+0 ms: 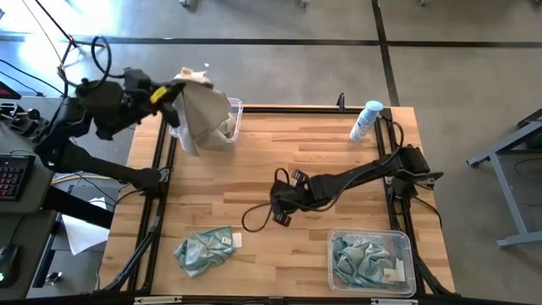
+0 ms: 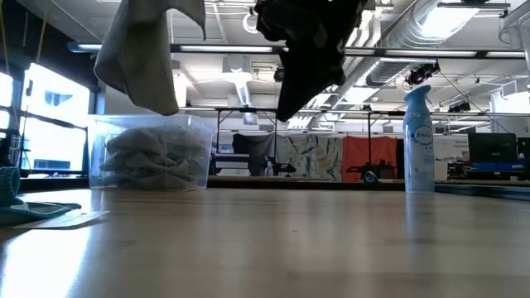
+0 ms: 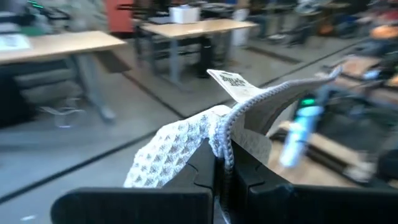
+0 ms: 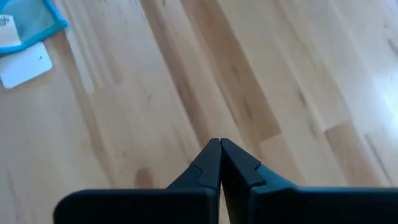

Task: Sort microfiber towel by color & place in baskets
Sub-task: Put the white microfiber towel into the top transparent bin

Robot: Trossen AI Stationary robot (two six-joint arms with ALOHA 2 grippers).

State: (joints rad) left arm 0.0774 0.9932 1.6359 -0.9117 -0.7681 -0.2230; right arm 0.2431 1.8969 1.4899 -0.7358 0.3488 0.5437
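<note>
Your left gripper [image 3: 221, 168] is clamping a beige-grey towel [image 1: 203, 114], dangling it over the far basket [image 1: 232, 127], while your right gripper [image 4: 219, 163] is hovering closed over the table [image 1: 254, 182].

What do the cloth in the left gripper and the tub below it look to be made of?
The beige-grey towel pinched in the left gripper looks like soft woven microfiber: it drapes limply, and the left wrist view shows a fine dotted weave with a stitched edge. The basket beneath looks like clear, glossy, rigid plastic, since the folded cloths inside show through its walls.
</note>
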